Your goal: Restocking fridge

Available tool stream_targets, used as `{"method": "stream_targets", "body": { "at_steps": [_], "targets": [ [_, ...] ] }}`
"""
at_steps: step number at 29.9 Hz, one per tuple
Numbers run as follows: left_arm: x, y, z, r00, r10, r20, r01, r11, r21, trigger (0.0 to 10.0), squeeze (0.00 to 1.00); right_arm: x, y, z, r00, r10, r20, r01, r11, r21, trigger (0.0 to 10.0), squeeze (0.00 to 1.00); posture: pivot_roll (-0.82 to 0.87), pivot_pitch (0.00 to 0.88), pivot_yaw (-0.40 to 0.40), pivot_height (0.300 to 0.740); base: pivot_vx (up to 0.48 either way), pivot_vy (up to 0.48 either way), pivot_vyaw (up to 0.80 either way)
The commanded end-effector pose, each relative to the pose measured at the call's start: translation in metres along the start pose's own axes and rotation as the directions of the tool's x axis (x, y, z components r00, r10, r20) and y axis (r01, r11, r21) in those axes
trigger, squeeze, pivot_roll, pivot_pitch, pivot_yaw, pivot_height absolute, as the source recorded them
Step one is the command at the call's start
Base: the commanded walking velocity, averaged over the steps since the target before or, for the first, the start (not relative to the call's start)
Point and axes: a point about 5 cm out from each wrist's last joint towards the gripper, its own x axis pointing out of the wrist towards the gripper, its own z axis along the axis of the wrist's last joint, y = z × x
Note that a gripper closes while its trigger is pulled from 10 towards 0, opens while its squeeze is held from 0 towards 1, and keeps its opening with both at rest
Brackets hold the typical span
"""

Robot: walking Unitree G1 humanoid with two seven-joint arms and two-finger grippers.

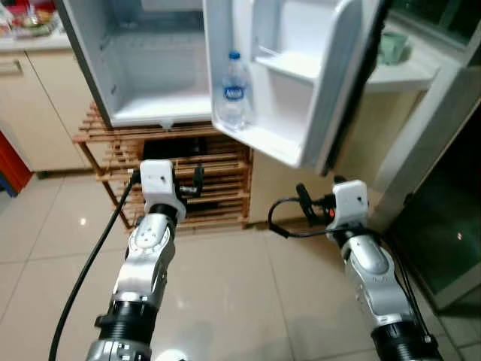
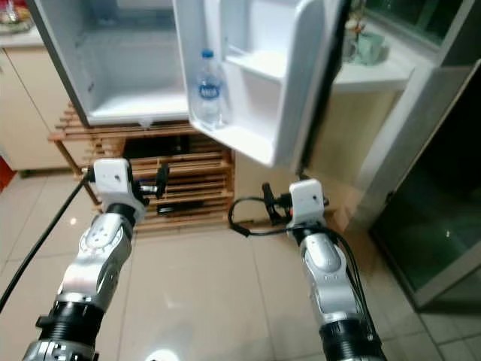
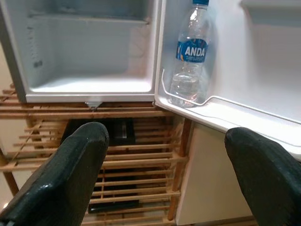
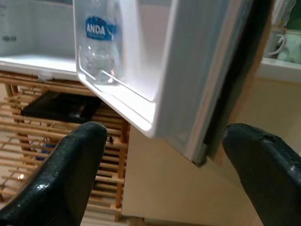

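The left end effector (image 3: 164,174) is raised in front of the robot with its two black fingers (image 3: 61,179) spread wide apart and nothing between them. The right end effector (image 4: 164,174) is raised likewise, fingers (image 4: 61,174) spread wide, holding nothing.

Ahead of and above both end effectors stands a small white fridge (image 1: 150,83) with its door (image 1: 301,83) swung open. The fridge rests on a wooden slatted rack (image 1: 218,188), which lies directly ahead of the left end effector at about its own height. A dark flat object (image 3: 99,132) sits on a rack shelf beneath the fridge; what it is cannot be told.

The water bottle (image 1: 234,90), clear with a blue cap and blue label, stands upright in the lowest door shelf (image 3: 225,108), behind the clear retaining rail. It is above and ahead of both end effectors, between them in the head views, and well apart from each.

The fridge compartment floor (image 3: 89,84) lies ahead of the left end effector. The outer edge of the door lies ahead of the right end effector. Beyond the door, a pale bench (image 1: 398,75) carries a green cup (image 1: 393,47). The floor (image 1: 240,286) below is glossy light tile.
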Motion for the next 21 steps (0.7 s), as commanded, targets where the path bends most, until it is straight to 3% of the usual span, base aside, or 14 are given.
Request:
{"method": "stream_targets", "body": {
  "at_steps": [1,14,16,21],
  "targets": [
    [0.001,0.007,-0.002,1.000,0.026,-0.008,-0.026,1.000,0.008,10.0,0.00,0.002,0.005,0.003,1.000,0.014,0.014,-0.014,1.000,0.000,10.0,0.03,-0.15,0.000,0.030,0.740,0.398,-0.262,0.46],
    [0.002,0.008,-0.003,0.999,0.041,-0.011,-0.041,0.999,-0.008,10.0,0.00,0.000,0.006,0.001,1.000,0.017,0.006,-0.017,1.000,-0.006,10.0,0.04,-0.16,0.000,0.031,0.740,0.469,-0.020,0.44],
    [0.001,-0.005,0.002,0.999,-0.018,0.034,0.015,0.996,0.090,10.0,0.00,-0.001,0.000,-0.003,0.999,-0.031,-0.023,0.031,0.999,-0.006,10.0,0.01,-0.16,0.000,0.029,0.740,0.197,0.000,0.00],
    [0.000,-0.012,0.001,0.999,-0.042,0.026,0.039,0.994,0.106,10.0,0.00,-0.008,-0.013,-0.010,0.989,-0.133,-0.059,0.131,0.991,-0.023,10.0,0.01,-0.15,0.000,0.026,0.740,0.000,0.000,0.00]
  ]
}}
